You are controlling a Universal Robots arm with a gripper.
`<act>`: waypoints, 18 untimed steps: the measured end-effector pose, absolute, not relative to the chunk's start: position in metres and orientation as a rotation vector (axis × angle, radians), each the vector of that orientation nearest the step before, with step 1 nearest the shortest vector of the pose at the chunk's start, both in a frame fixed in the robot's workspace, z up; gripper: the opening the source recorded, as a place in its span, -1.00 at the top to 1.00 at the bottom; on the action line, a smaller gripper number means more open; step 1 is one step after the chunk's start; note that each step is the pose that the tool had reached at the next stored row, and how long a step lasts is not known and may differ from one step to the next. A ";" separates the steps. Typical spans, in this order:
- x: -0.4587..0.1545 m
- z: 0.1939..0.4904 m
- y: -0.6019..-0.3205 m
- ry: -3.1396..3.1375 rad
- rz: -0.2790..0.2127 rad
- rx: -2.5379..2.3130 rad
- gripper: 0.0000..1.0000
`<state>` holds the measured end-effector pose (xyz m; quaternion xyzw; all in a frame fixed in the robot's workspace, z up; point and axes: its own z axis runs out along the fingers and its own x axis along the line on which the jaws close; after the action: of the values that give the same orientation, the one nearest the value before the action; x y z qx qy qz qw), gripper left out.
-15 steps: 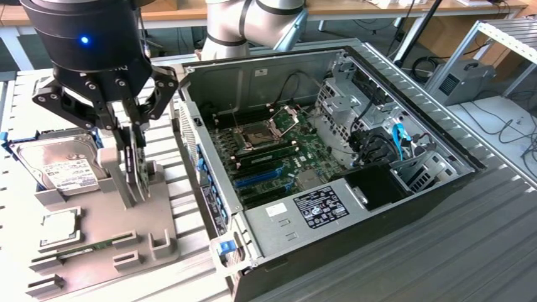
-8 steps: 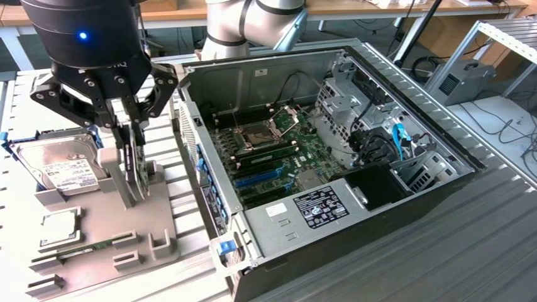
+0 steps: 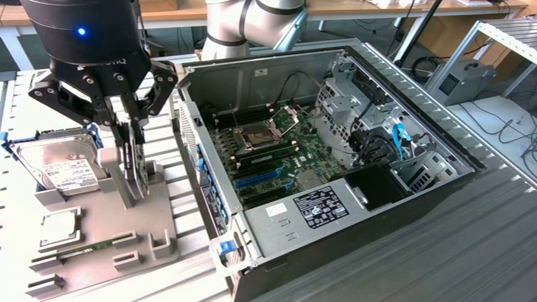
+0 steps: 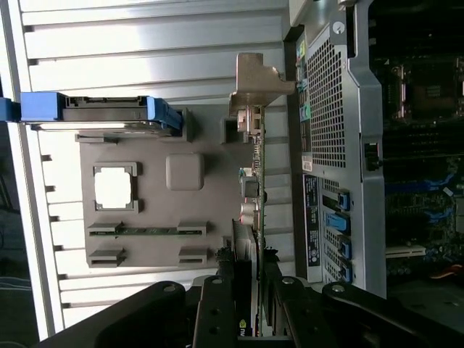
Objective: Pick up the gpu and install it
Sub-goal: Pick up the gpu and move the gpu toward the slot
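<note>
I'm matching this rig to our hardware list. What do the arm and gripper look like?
The arm has silver-grey tubular links. A glossy black cylindrical wrist section carries a small blue light. The gripper is black, with pinned linkage fingers.

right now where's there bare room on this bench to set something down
Free: the ribbed tabletop on the exterior view's right of the computer case, nearer than the cables. Crowded: the grey tray, with the hard drive and the claw closed on the gpu right beside the case wall.
</note>
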<state>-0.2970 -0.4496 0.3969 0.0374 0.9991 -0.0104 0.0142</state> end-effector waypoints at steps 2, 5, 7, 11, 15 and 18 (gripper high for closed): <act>-0.297 0.398 -0.450 3.111 -0.032 0.117 0.48; -0.297 0.399 -0.450 3.111 -0.032 0.117 0.48; -0.297 0.400 -0.450 3.111 -0.032 0.117 0.48; -0.297 0.401 -0.450 3.111 -0.032 0.117 0.48; -0.297 0.402 -0.450 3.111 -0.032 0.117 0.48; -0.297 0.403 -0.450 3.111 -0.032 0.116 0.48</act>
<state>-0.2970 -0.4496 0.4034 0.0374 0.9991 -0.0104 0.0142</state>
